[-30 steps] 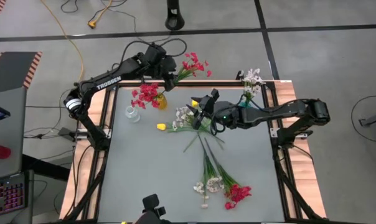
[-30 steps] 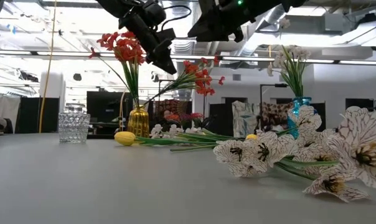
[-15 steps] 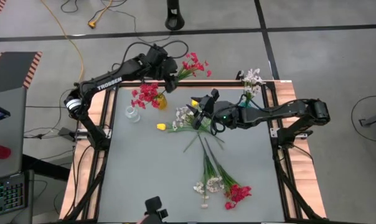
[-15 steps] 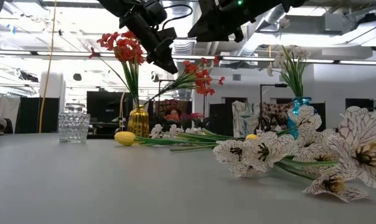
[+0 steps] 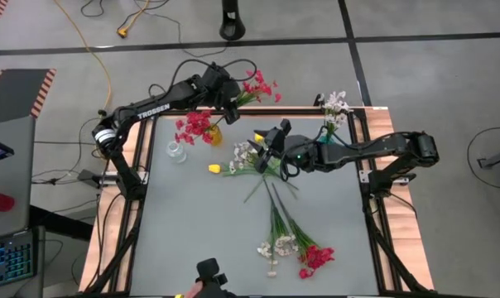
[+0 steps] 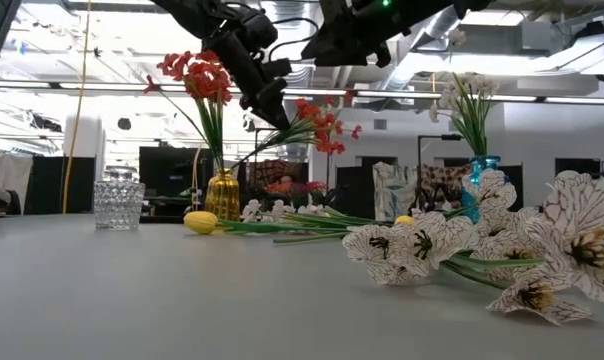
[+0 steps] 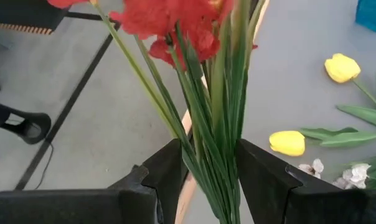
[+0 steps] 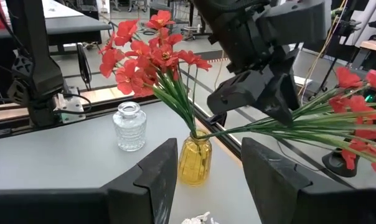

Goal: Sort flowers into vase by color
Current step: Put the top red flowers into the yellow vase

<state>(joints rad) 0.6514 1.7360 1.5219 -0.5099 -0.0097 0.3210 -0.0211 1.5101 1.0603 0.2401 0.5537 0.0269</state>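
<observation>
Red spray, high view: clamped in left claw beyond the yellow vase. Low view: spray aloft, tilted. Left wrist view: fingers pinch its stems. Right claw, released, hovers above tabletop flowers.

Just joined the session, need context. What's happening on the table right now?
The left gripper holds a red flower spray by its green stems, near the yellow vase that already has red flowers in it. The right gripper hangs open over loose yellow and white flowers mid-table. White flowers stand in a blue vase; a clear glass vase holds nothing.
</observation>
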